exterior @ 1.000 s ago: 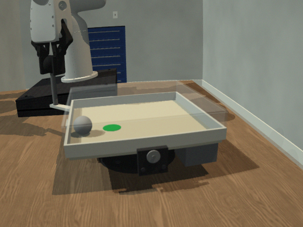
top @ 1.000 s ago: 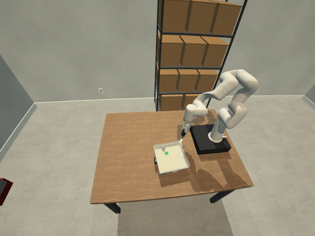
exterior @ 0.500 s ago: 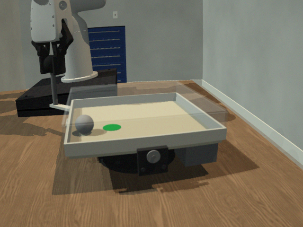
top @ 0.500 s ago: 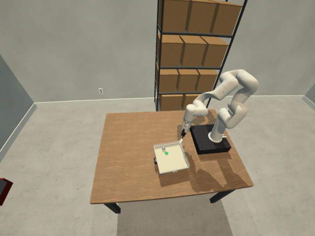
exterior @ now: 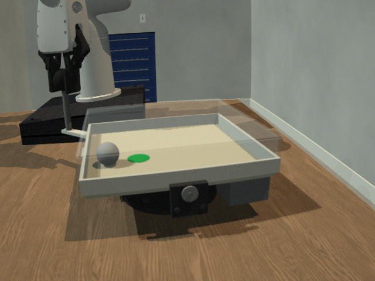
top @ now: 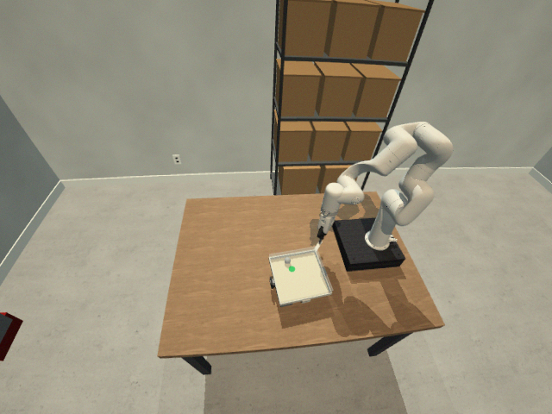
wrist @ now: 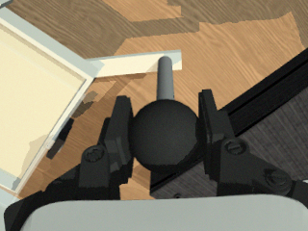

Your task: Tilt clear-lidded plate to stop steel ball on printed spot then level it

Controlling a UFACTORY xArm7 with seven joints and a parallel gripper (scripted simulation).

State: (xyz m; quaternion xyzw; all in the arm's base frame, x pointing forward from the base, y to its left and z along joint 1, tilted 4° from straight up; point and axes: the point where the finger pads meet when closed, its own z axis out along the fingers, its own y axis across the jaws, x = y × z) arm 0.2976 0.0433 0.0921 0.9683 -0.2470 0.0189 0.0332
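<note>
A square plate (top: 324, 276) (exterior: 181, 178) (wrist: 45, 45) with grey walls, a cream floor and a clear lid sits on a dark pivot base on the table. It is tilted slightly. A grey steel ball (top: 287, 260) (exterior: 107, 153) rests near one corner of the plate, just beside the green printed spot (top: 291, 268) (exterior: 138, 158), touching its edge at most. A thin rod with a dark ball knob (exterior: 61, 78) (wrist: 165, 134) rises from a tab at the plate's corner. My gripper (top: 322, 232) (exterior: 61, 79) (wrist: 166, 112) is shut on this knob.
The arm's black base block (top: 370, 254) (exterior: 39, 120) lies close behind the plate. A tall shelf of cardboard boxes (top: 338, 89) stands behind the table. A blue cabinet (exterior: 133, 63) stands by the far wall. The wooden table (top: 222, 276) extends to the left and front.
</note>
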